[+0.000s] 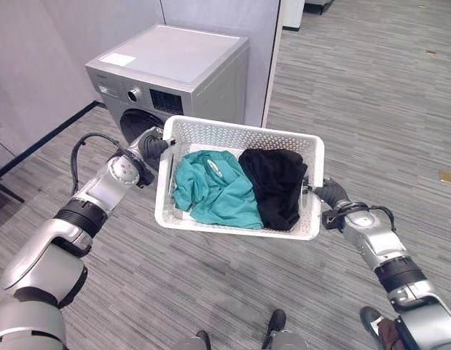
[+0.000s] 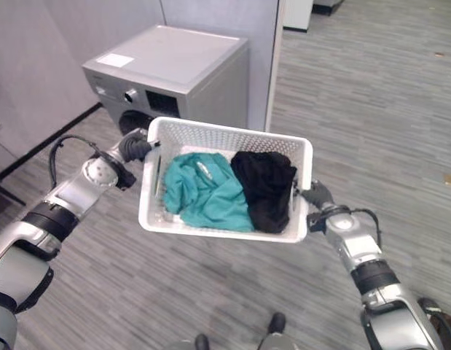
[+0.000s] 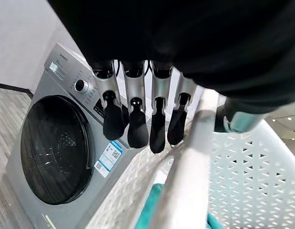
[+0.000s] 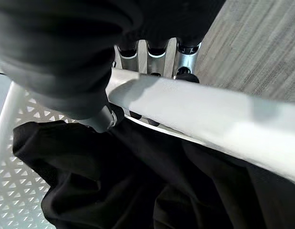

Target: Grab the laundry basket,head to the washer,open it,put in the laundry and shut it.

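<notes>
Between both arms, holding up a white laundry basket [image 1: 240,179] above the grey floor [image 1: 356,95], tilted with its left end higher, just in front of the washer [image 1: 170,73]. Reaching in from the left side with the left hand [image 1: 151,144], gripping the basket's left rim: in the left wrist view, fingers [image 3: 137,124] hanging down over the outside of the rim, thumb [image 3: 233,119] hooking over it from inside. Reaching in from the right side with the right hand [image 1: 328,193], clamping the right rim [image 4: 209,112]: in the right wrist view, fingers [image 4: 157,55] curling behind the white edge, thumb pressing on the inner side against the black cloth.

Carrying two garments inside the basket: a teal garment [image 1: 214,189] lying to the left, a black garment [image 1: 275,182] lying to the right and touching it, bunching up against the right wall. Hiding most of the basket's floor under the laundry; cutting off the right hand's fingertips behind the rim.

Standing against a grey partition wall [image 1: 225,14], washer with round dark door [image 3: 56,148] shut, knob [image 3: 81,86] on the control panel above it. Blocking the lower front of the washer in the head views with the basket and the left hand.
</notes>
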{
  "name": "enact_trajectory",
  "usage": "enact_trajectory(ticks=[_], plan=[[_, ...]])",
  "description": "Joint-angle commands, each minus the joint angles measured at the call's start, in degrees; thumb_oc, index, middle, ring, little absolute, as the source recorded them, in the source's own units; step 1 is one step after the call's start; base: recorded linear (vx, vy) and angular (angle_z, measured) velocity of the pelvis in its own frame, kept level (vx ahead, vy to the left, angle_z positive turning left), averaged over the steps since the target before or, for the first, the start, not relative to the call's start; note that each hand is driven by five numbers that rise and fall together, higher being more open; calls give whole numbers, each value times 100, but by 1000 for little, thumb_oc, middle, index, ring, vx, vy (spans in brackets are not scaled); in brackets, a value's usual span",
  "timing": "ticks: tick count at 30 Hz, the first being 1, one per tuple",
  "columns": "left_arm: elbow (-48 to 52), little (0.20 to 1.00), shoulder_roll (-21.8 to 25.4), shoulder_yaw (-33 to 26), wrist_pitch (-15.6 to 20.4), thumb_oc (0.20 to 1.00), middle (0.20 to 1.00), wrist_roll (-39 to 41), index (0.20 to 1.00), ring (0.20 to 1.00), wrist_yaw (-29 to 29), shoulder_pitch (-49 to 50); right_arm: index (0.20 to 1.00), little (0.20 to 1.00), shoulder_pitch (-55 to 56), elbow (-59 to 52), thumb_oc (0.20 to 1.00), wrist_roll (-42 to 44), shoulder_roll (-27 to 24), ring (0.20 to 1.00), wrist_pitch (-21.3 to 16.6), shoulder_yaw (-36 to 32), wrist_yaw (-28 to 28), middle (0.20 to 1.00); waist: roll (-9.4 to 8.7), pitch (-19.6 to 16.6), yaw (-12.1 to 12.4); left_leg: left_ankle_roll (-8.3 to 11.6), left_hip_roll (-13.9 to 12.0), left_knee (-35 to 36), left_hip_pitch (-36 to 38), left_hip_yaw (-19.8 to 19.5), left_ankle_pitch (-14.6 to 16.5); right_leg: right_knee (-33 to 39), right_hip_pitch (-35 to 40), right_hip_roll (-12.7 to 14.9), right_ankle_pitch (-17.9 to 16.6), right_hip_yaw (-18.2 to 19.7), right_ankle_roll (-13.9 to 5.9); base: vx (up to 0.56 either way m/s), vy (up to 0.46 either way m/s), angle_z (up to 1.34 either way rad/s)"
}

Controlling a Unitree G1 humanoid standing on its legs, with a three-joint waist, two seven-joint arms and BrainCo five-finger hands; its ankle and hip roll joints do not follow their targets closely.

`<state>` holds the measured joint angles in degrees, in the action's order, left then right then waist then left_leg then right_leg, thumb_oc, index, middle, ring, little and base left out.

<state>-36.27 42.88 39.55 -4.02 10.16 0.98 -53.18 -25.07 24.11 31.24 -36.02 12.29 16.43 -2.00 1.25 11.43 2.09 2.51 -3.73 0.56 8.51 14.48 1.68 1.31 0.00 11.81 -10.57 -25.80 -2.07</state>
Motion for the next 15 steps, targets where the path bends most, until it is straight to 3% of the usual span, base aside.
enact_trajectory(ticks=[1,15], plan=[[-21,200,-148,-249,361,200,200,186,200,200,101,-518,200,200,-412,-233,200,425,136,200,-484,-144,376,200,-93,-395,158,-253,-4,-384,-434,-135,426,-521,717,685,1024,-38,-958,22,-54,8],[-46,200,-214,-404,389,200,200,15,200,200,101,-397,200,200,-162,-452,200,614,73,200,-705,-397,438,200,-76,-430,142,-209,-22,-240,-342,-169,394,-355,894,580,1100,-92,-946,1,-4,0]])
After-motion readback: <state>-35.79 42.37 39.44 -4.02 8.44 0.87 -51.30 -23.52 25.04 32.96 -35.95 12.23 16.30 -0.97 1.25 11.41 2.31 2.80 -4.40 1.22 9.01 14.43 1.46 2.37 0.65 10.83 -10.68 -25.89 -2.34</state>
